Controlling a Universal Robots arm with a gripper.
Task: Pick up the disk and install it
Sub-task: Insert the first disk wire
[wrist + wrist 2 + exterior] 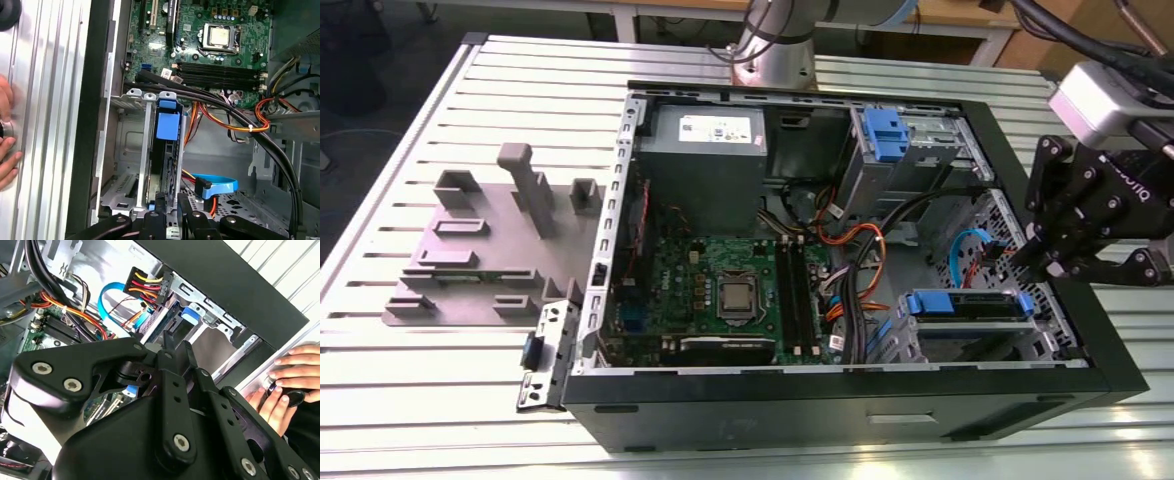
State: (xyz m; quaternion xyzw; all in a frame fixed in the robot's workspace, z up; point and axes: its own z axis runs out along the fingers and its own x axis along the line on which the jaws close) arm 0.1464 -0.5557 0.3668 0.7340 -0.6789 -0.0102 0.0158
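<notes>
Slatted aluminium bench (400,400) carries an open black PC tower case (854,410) lying on its side. My black claw (1027,262) hangs over the grey metal drive cage (131,150), and it's slightly open. The disk, a flat silver hard drive in a blue plastic carrier frame (167,125), stands edge-on in that cage just ahead of the claw; contact unclear. It's prob. rigid, fairly dense, smooth-sided and shock-sensitive, so I'd grip across the carrier frame edges, not the label (someone's hand (295,375) rests nearby, beyond the case wall).
</notes>
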